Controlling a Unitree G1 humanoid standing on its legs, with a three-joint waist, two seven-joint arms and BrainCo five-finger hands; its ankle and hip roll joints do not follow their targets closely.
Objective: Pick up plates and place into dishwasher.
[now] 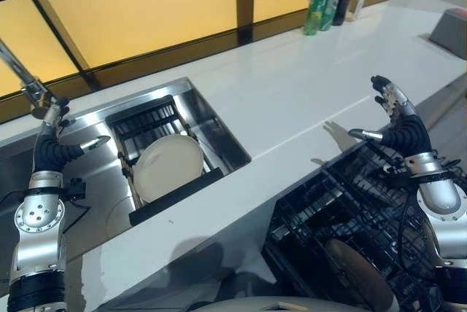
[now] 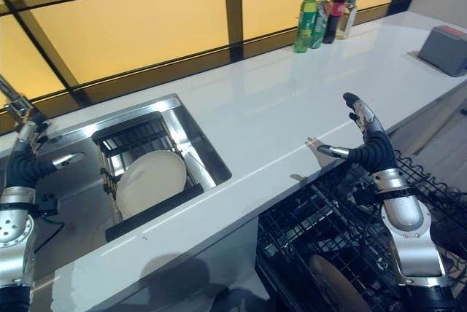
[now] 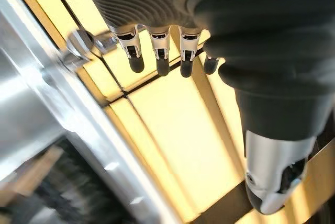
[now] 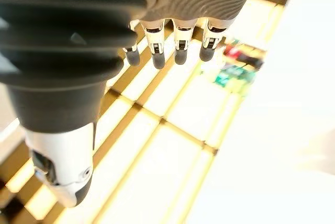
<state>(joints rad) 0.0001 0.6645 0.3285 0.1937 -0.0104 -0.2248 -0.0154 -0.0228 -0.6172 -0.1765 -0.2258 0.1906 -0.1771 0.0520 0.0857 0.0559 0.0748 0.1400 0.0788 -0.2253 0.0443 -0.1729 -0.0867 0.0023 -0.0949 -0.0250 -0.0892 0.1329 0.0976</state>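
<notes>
Both hands empty, fingers straight and spread: left hand (image 1: 52, 148) raised over the sink (image 1: 219, 133), right hand (image 1: 398, 126) above the dishwasher rack (image 1: 328, 217), likely staged for a reach. 1 plate (image 1: 168, 166) leans upright in the sink's drying rack (image 1: 146, 126) so its rim is graspable. Something round low in the dishwasher rack, too dark to identify; rack cut off at frame edge

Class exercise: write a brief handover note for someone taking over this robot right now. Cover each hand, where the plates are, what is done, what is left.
Left hand: open, empty, raised over the sink.
Right hand: open, empty, raised above the dishwasher rack.
Plate: leaning on edge in the black drying rack inside the sink.
Done: one brownish plate appears to sit in the dishwasher rack already.
Left: grasp the sink plate and load it.
</notes>
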